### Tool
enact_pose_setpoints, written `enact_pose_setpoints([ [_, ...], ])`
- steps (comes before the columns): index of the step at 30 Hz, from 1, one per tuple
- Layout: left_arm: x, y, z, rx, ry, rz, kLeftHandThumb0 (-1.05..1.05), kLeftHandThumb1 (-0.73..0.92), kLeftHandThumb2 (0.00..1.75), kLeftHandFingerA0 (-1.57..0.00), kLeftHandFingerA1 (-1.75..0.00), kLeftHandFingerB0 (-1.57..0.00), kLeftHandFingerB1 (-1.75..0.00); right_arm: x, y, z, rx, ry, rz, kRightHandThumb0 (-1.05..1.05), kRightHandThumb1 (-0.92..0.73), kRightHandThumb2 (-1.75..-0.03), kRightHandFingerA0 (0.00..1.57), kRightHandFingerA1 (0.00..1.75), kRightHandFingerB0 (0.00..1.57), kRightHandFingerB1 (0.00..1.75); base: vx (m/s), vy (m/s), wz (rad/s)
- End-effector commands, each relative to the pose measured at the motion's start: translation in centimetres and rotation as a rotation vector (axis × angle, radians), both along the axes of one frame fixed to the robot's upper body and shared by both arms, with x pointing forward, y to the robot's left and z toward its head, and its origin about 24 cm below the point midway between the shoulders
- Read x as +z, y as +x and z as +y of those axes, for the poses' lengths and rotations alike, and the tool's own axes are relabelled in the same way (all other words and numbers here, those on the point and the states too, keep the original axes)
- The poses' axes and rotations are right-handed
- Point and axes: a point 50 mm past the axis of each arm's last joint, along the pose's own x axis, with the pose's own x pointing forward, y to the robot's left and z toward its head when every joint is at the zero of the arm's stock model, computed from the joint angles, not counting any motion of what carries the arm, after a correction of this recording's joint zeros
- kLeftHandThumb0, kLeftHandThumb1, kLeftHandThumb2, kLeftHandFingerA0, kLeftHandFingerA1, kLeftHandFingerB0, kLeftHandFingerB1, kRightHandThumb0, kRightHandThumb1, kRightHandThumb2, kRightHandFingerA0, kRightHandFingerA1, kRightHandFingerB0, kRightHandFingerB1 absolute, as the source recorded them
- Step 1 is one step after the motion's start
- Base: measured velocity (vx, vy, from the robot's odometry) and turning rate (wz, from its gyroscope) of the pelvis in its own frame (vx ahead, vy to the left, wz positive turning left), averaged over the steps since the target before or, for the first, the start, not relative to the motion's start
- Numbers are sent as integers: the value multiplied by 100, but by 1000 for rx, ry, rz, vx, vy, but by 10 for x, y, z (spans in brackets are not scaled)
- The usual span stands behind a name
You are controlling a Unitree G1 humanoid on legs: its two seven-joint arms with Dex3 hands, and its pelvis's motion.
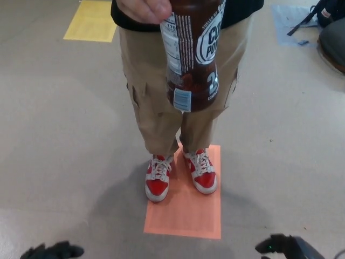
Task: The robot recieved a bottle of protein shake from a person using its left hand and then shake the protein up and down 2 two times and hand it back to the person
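While the dark brown plastic protein shake bottle w/ white label [191,54] hangs in the person's hand [144,9] at top centre, nothing of the task is done yet: handover, both shakes & return all remain. Robot's left hand [53,251] & right hand [280,245] sit low at bottom edge, holding nothing; can't tell finger state. Person stands on an orange floor mat [186,216].

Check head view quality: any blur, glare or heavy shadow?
Head view: even, soft light; faint shadow on the floor around the person's shoes. The bottle, close to the lens, looks oversized and slightly soft; its label still reads partly. No strong glare.
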Motion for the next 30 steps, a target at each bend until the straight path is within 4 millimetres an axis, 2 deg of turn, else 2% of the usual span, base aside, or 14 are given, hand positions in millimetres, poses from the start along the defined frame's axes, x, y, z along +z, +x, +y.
enact_pose_setpoints([
  [1, 37, 18, -9, -172, -47, -332, -32, 77, 64, -68, -41, -49, -36, 12, 7, 5, 107, -93, -237, -46, -78, -73, 78, 55, 68, 43, 0, 0, 0],
  [5, 79, 39, -23, -228, -234, -476, -30, 77, 63, -70, -44, -41, -34, 14, 7, 5, 126, -120, -269, -47, -80, -74, 77, 60, 65, 44, 0, 0, 0],
  [9, 116, 53, -34, -337, -304, -540, -26, 77, 62, -67, -45, -40, -34, 15, 9, 2, 109, -109, -276, -47, -80, -72, 76, 59, 65, 43, 0, 0, 0],
  [12, 140, 59, -44, -383, -335, -537, -37, 69, 61, -61, -42, -36, -32, 16, 10, 0, 110, -123, -283, -47, -80, -72, 79, 61, 67, 44, 0, 0, 0],
  [15, 162, 61, -54, -440, -380, -482, -49, 64, 59, -46, -37, -25, -29, 15, 10, -2, 94, -100, -250, -49, -81, -69, 76, 61, 64, 42, 0, 0, 0],
  [16, 176, 63, -58, -486, -433, -432, -64, 51, 77, -27, -44, -11, -37, 15, 9, -2, 101, -105, -251, -48, -80, -68, 79, 59, 66, 41, 0, 0, 0],
  [18, 186, 65, -62, -520, -488, -392, -66, 48, 77, -20, -42, -8, -36, 16, 10, -3, 113, -115, -260, -47, -79, -69, 81, 59, 65, 41, 0, 0, 0],
  [19, 203, 70, -67, -568, -584, -339, -70, 45, 75, -10, -39, -6, -30, 16, 12, -3, 117, -122, -264, -48, -78, -69, 83, 62, 64, 41, 0, 0, 0],
  [22, 219, 74, -71, -603, -645, -306, -68, 42, 77, -6, -32, -7, -20, 17, 12, -3, 113, -121, -268, -46, -78, -67, 82, 60, 66, 41, 0, 0, 0],
  [23, 225, 77, -72, -611, -663, -297, -70, 50, 56, -4, -28, -2, -25, 18, 14, -3, 108, -117, -269, -47, -78, -67, 81, 59, 66, 40, 0, 0, 0],
  [24, 231, 80, -72, -619, -680, -288, -70, 50, 56, -4, -28, -2, -25, 19, 16, -3, 102, -112, -268, -47, -78, -67, 81, 59, 66, 40, 0, 0, 0],
  [25, 237, 83, -73, -623, -724, -273, -65, 38, 81, 0, -21, 0, -17, 19, 15, -4, 94, -98, -269, -47, -76, -67, 81, 59, 67, 41, 0, 0, 0],
  [29, 250, 86, -72, -624, -816, -226, -65, 38, 80, 0, -14, 0, -14, 19, 15, -3, 96, -88, -267, -47, -77, -67, 81, 62, 67, 42, 0, 0, 0],
  [30, 254, 88, -71, -616, -852, -217, -73, 48, 56, 0, -12, 0, -10, 19, 16, -3, 106, -97, -264, -48, -79, -68, 81, 63, 66, 43, 0, 0, 0],
])
